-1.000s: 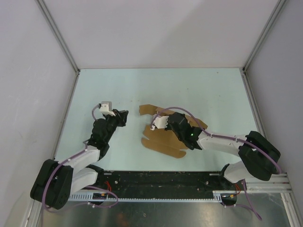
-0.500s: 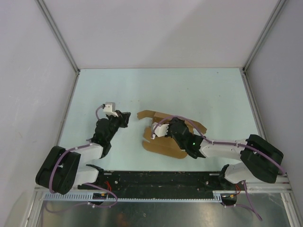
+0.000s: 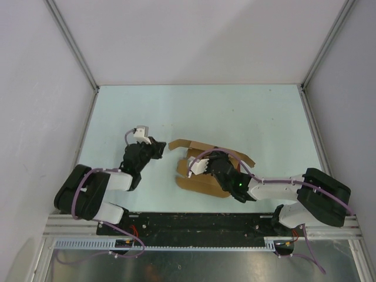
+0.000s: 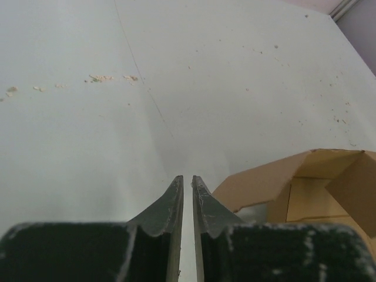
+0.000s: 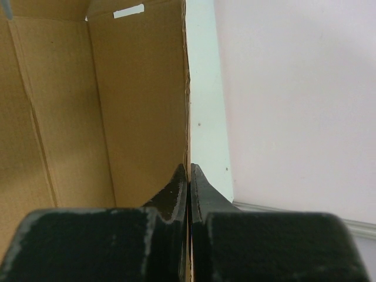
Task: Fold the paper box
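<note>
The brown paper box point(image 3: 202, 181) lies partly folded at the table's middle, with flaps raised at its far side. My right gripper point(image 3: 214, 161) sits over it. In the right wrist view the right gripper point(image 5: 188, 167) is shut on the edge of an upright box wall point(image 5: 135, 106), and the wall runs between the jaws. My left gripper point(image 3: 157, 147) is above the table just left of the box and is not touching it. In the left wrist view the left gripper point(image 4: 187, 178) is shut and empty, with a raised box flap point(image 4: 276, 182) to its right.
The pale green table point(image 3: 264, 117) is enclosed by white walls point(image 3: 200, 41) at the back and on both sides. Small crumbs point(image 4: 106, 77) lie on the table beyond the left gripper. The black rail point(image 3: 200, 223) runs along the near edge.
My left gripper has moved right and forward, closer to the box's left flap. My right gripper has drawn back a little with the box wall. The box flaps stand more upright.
</note>
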Robot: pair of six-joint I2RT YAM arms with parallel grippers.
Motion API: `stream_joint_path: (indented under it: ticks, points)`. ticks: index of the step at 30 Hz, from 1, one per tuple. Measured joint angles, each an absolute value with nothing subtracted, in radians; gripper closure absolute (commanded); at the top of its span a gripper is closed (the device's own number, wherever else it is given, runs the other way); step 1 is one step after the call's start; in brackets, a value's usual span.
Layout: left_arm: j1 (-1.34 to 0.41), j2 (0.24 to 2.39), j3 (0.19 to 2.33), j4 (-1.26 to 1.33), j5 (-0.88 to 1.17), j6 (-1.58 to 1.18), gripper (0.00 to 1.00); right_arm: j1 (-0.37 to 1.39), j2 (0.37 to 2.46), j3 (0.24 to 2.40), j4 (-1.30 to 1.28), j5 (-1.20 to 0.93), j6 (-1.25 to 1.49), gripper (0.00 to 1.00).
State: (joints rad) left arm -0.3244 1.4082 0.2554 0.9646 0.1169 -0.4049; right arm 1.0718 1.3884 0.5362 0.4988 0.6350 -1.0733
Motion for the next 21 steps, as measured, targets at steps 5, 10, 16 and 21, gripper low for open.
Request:
stream_joint_path:
  ticks: [5,10,16,21]
  points:
    - [-0.324,1.496,0.313,0.965,0.157,-0.428,0.89,1.077,1.389,0.535,0.506,0.637,-1.066,1.0]
    - [-0.324,1.55,0.363,0.977,0.233,-0.436,0.9,1.077,1.397,0.531,0.507,0.636,-1.056,1.0]
    - [-0.324,1.584,0.369,1.029,0.337,-0.436,0.92,1.077,1.412,0.531,0.51,0.636,-1.048,1.0]
    - [-0.325,1.611,0.369,1.069,0.422,-0.436,0.91,1.076,1.415,0.531,0.511,0.632,-1.04,1.0]
